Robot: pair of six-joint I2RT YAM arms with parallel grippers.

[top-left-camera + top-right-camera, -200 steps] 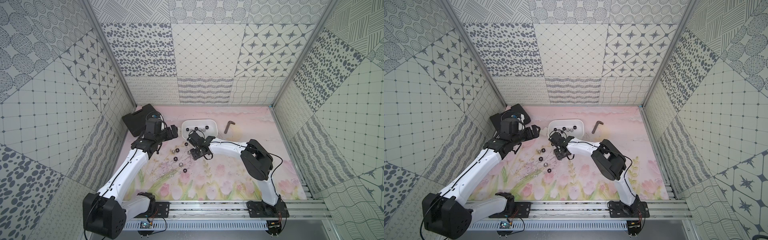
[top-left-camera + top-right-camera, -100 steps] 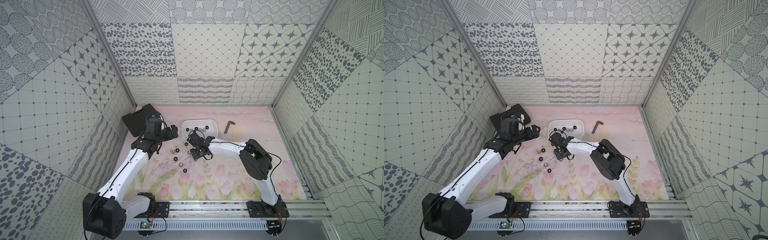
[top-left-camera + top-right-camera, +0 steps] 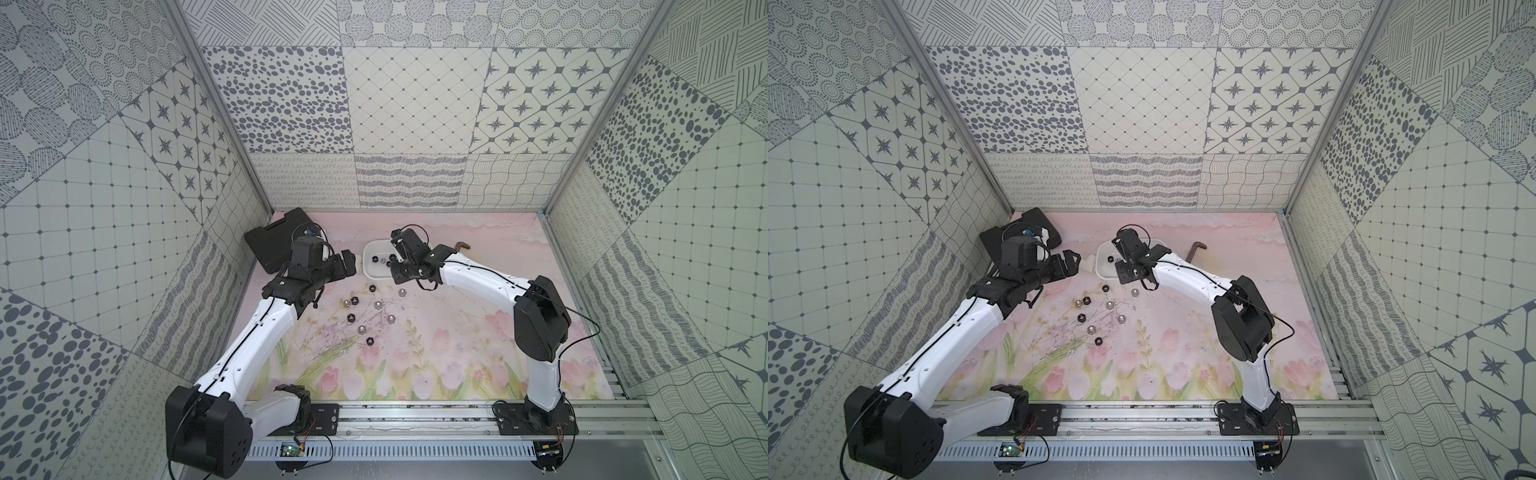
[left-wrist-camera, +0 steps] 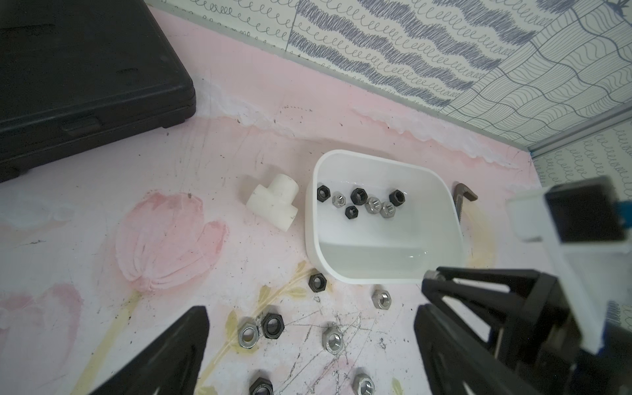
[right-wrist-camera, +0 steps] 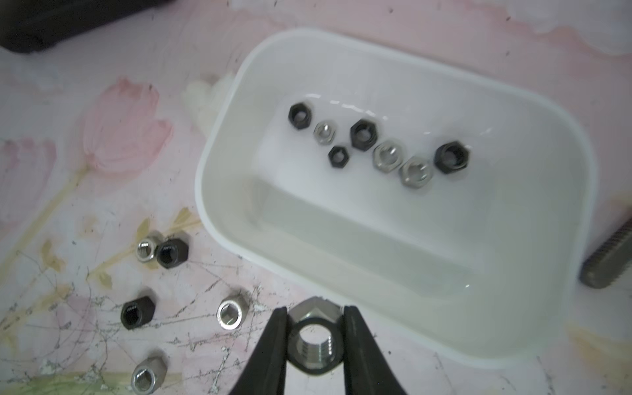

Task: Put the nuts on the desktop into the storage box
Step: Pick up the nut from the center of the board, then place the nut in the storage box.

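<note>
Right gripper point(image 5: 314, 313) clamped on one silver nut point(image 5: 314, 345), just beside the white box point(image 5: 359, 239) | nut likely light, hard, slick; two opposite flats give the surest hold | left gripper point(image 4: 313, 307) apart, empty | more nuts point(image 5: 232, 313) loose on desktop point(image 5: 85, 205).

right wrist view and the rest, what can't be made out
- hex key: right wrist view, cut off by the edge; in a top view, mostly behind the right arm
- white pipe fitting: right wrist view, blurred, partly behind the storage box
- nuts in the box: in both top views, too small to count
- black case: left wrist view, cut off by the edge
</note>
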